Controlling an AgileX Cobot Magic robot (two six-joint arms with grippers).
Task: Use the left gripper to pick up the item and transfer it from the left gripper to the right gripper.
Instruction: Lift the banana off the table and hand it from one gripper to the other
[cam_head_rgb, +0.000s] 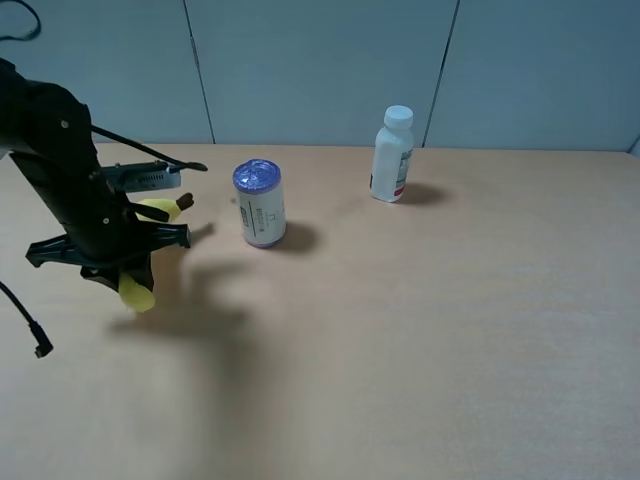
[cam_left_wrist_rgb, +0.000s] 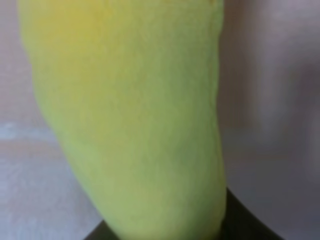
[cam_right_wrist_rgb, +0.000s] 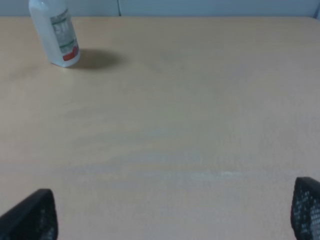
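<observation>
The item, a yellow plush banana (cam_head_rgb: 141, 288), hangs in my left gripper (cam_head_rgb: 125, 262) at the left of the exterior high view, lifted above the table. Its brown stem end (cam_head_rgb: 184, 202) points toward the can. In the left wrist view the banana (cam_left_wrist_rgb: 130, 115) fills the frame, held close to the camera. My left gripper is shut on it. My right gripper is out of the exterior high view; in the right wrist view its two fingertips (cam_right_wrist_rgb: 30, 215) stand wide apart over bare table, open and empty (cam_right_wrist_rgb: 170, 215).
A purple-lidded white can (cam_head_rgb: 259, 203) stands just right of the left arm. A white bottle with a red label (cam_head_rgb: 391, 155) stands farther back; it also shows in the right wrist view (cam_right_wrist_rgb: 54, 31). A loose black cable (cam_head_rgb: 30, 325) hangs below the left arm.
</observation>
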